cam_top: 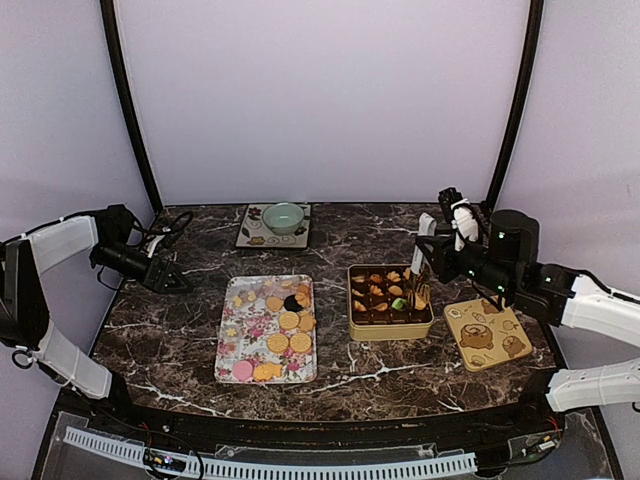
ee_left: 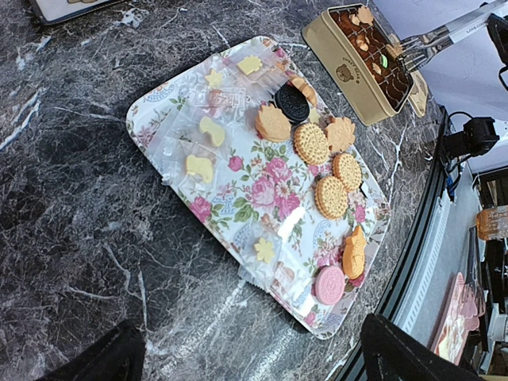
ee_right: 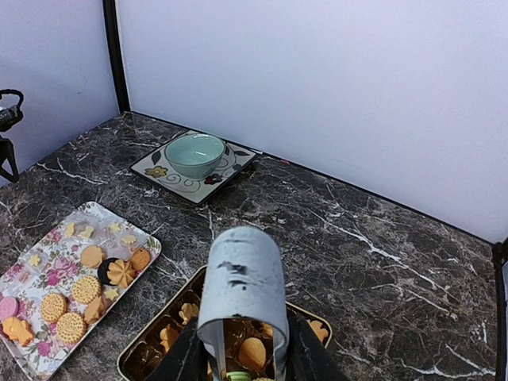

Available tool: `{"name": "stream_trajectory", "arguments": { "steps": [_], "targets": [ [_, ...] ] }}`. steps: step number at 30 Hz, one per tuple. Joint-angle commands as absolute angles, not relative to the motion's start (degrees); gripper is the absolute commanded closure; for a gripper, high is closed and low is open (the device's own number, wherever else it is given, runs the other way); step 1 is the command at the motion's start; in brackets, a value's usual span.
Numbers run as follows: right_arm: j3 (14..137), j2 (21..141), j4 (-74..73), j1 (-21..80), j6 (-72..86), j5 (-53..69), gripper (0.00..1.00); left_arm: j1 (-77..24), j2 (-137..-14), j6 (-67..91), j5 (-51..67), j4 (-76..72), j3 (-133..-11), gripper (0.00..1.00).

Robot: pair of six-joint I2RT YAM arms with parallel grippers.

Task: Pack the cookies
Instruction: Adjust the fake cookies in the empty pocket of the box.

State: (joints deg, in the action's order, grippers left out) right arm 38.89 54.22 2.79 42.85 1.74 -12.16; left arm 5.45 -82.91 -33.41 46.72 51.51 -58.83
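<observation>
Loose cookies (cam_top: 288,321) lie on a floral tray (cam_top: 228,350): golden round and flower-shaped ones, one dark, one pink (ee_left: 329,284), and small yellow ones in clear wrappers (ee_left: 200,167). More cookies sit in the compartments of a gold tin (cam_top: 390,327), among them a green one (cam_top: 399,304). My right gripper (cam_top: 440,262) is shut on the pale handle of metal tongs (ee_right: 242,278), whose tips hang over the tin's right part (ee_left: 432,44). My left gripper (cam_top: 178,282) is open and empty, low over the marble left of the tray; its fingertips (ee_left: 111,357) show in the left wrist view.
The tin's lid (cam_top: 488,335), with bear pictures, lies right of the tin. A pale green bowl (cam_top: 283,217) stands on a square patterned plate (cam_top: 252,235) at the back. White walls and black poles enclose the table.
</observation>
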Motion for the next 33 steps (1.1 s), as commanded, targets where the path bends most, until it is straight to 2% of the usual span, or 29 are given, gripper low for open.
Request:
{"name": "stream_trajectory", "arguments": {
  "steps": [1,9,17,23,33],
  "targets": [
    [40.65,54.56,6.44,42.97,1.25,-11.65,0.68,5.36,-82.28,-34.34,47.29,53.13,-59.17,0.02],
    [40.81,56.25,6.95,42.98,0.53,-11.98,0.69,5.36,-82.27,-34.29,47.39,53.26,-59.29,0.02],
    [41.94,57.27,7.71,42.98,-0.88,-15.32,0.79,5.36,-82.18,-34.37,47.18,53.4,-59.33,0.02],
    [43.58,57.65,5.4,42.98,-2.94,-15.83,0.79,5.35,-82.23,-34.33,47.2,53.29,-59.24,0.02],
    [43.01,55.38,5.93,42.97,-3.87,-16.73,0.88,5.32,-82.22,-34.3,47.31,53.6,-59.7,0.02]
  ]
}}
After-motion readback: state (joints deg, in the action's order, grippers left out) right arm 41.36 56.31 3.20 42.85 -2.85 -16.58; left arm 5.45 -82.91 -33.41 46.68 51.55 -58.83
